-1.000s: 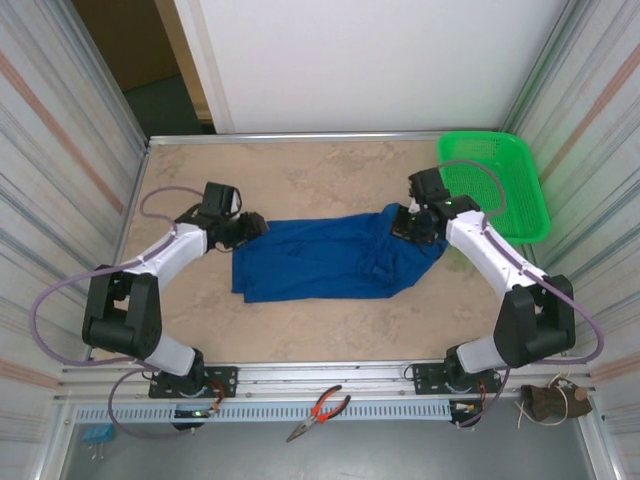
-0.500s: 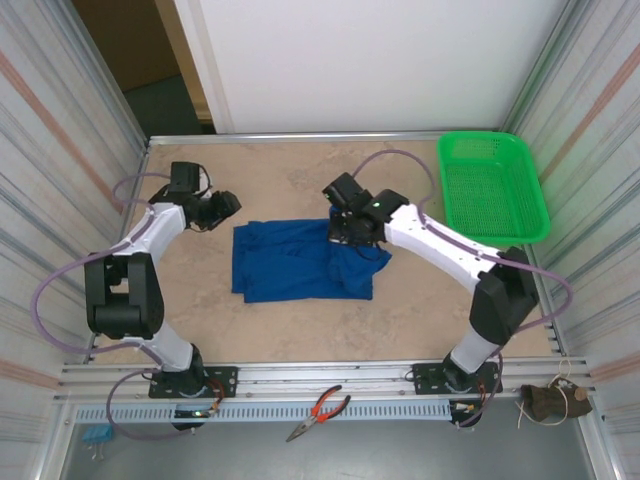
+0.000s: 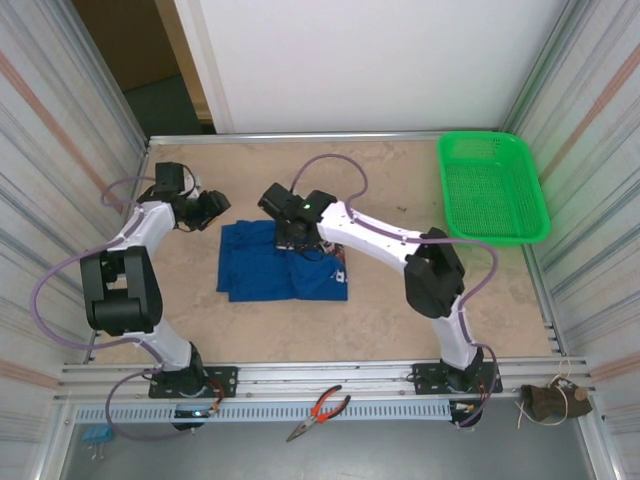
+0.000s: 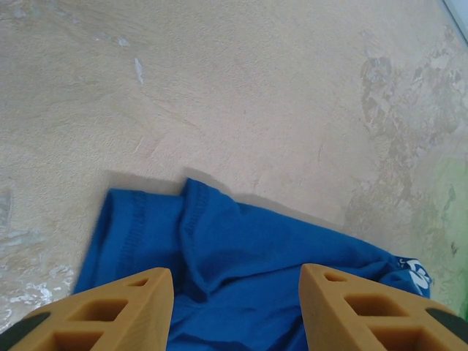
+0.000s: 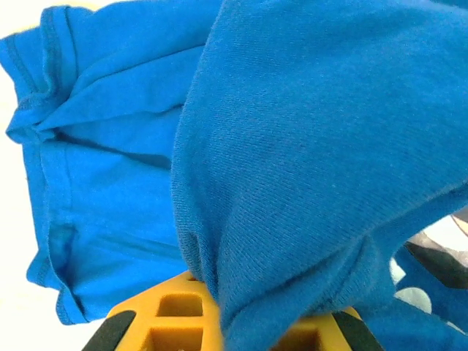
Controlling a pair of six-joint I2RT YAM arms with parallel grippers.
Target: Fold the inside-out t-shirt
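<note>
From above, the shirt [image 3: 262,272] lies as a blocky blue patch left of the middle of the surface [image 3: 400,300], doubled over on itself, with a scrap of white print showing at its right edge. The basket [image 3: 490,137] sits well apart in the far right corner. The right arm reaches across to the cloth, and the right claw [image 3: 297,232] sits on the shirt's far edge. The left claw [image 3: 213,207] hangs just off the far left corner, near the cloth; it hangs above the surface and does not touch the shirt. In the left wrist view, the left claw [image 4: 235,311] has its two fingers standing apart with nothing between them, looking down on a hemmed edge of the shirt [image 4: 241,248] that lies flat on the bare surface [image 4: 256,95]. In the right wrist view, the right claw [image 5: 234,325] is pinched closed on a bunch of the shirt [image 5: 307,146], which drapes thickly over the fingers while a seamed layer lies flat beyond. The cloth looks light, limp and a little clingy: it should sag from any single pinch and drag its lower layers along. The stitched hems and corners look like the firmest places to take hold, ideally two at once to keep a fold edge straight.
</note>
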